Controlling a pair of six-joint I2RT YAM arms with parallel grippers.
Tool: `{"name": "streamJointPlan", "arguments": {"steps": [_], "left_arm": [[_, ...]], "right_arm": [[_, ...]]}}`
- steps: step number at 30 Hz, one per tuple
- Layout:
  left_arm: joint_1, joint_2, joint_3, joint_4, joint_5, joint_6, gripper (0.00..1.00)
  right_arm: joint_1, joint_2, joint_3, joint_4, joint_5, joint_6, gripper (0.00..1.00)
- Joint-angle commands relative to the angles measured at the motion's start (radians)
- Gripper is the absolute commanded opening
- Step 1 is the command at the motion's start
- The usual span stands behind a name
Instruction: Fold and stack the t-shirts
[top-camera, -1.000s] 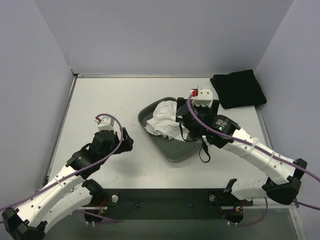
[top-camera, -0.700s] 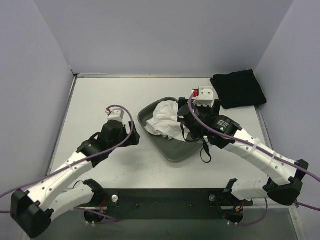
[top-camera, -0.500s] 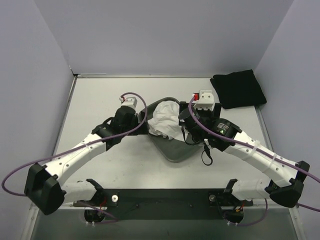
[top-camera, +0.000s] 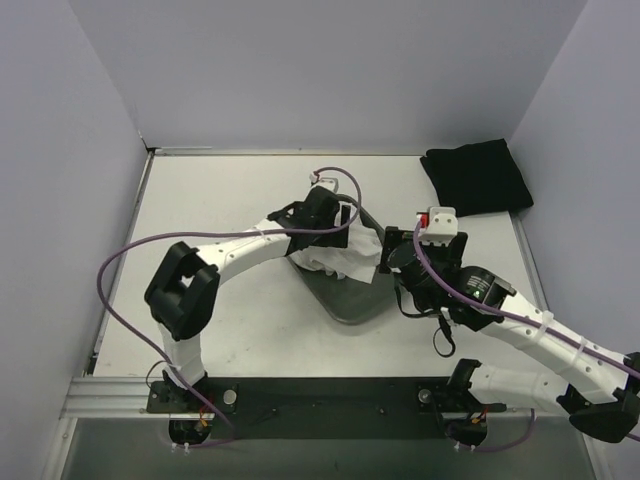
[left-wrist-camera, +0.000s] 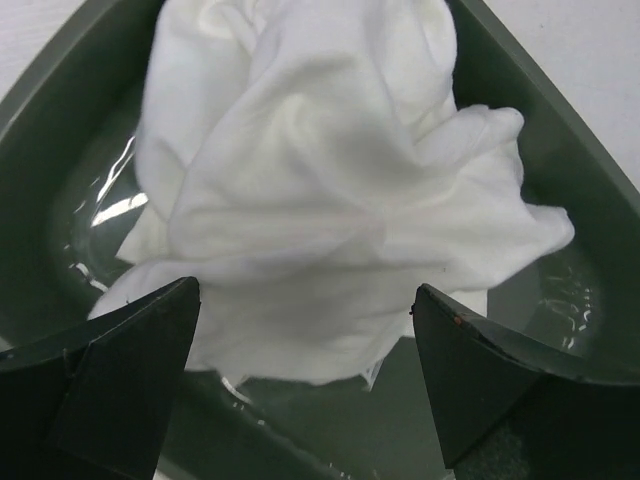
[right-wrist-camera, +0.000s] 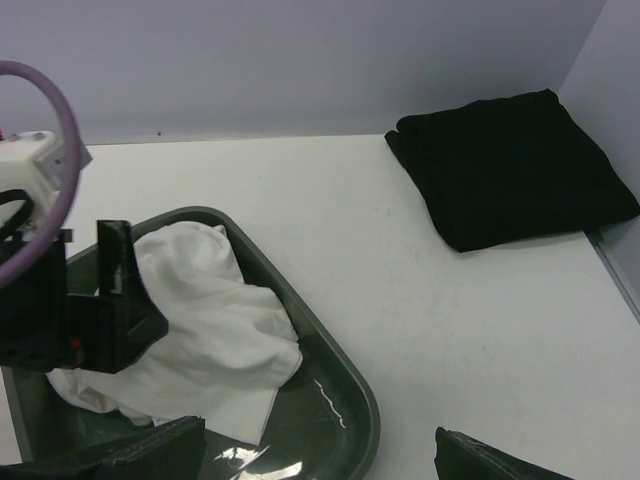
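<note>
Left gripper (left-wrist-camera: 310, 315) swung over tray (top-camera: 345, 302), right gripper (right-wrist-camera: 318, 442) backed toward 4 o'clock, both jaws spread, empty; black t-shirt (top-camera: 478, 178) folded at 1 o'clock, white t-shirt (top-camera: 335, 255) crumpled in tray, unstacked.

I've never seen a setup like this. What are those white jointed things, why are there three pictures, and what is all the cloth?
Those are two robot arms, bolted at the near edge of a table. The wide picture looks down from above and behind them. The other two come from a small camera on each arm's wrist, so the dark shapes in their lower corners are that arm's own jaws.

The left arm reaches over a dark green tray that holds a crumpled white t-shirt. Its jaws stand wide open over the shirt and grip nothing. The right arm sits beside the tray, with its jaws also open and empty. A folded black t-shirt lies at the table's far right corner.
</note>
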Motion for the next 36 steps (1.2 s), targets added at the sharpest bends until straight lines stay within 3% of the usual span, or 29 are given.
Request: {"name": "streamJointPlan", "arguments": {"steps": [1,7,11,14,17,18,25,36], "left_arm": [[-0.032,0.098,0.122,-0.001,-0.085,0.028,0.97],[-0.055,0.210,0.210,-0.049,-0.168,0.039,0.98],[-0.047,0.291,0.237,-0.064,-0.119,0.024,0.97],[-0.047,0.336,0.280,-0.101,-0.116,0.005,0.84],[-0.046,0.346,0.291,-0.106,-0.096,-0.007,0.45],[-0.046,0.348,0.296,-0.110,-0.093,-0.016,0.00],[-0.052,0.253,0.288,-0.123,-0.113,-0.004,0.00],[-0.059,-0.186,0.314,-0.193,-0.093,0.051,0.00]], "right_arm": [[0.008,-0.079,-0.048,-0.009,0.007,0.012,1.00],[0.005,-0.142,-0.094,-0.009,-0.007,0.014,1.00],[0.007,-0.169,-0.107,-0.014,-0.015,0.014,1.00],[0.007,-0.189,-0.113,-0.017,-0.016,0.014,1.00],[0.007,-0.205,-0.117,-0.028,-0.019,0.015,1.00],[0.007,-0.209,-0.119,-0.029,-0.019,0.017,1.00],[0.005,-0.225,-0.131,-0.084,-0.035,0.037,1.00],[-0.045,-0.139,-0.265,-0.124,-0.130,0.160,1.00]]}}
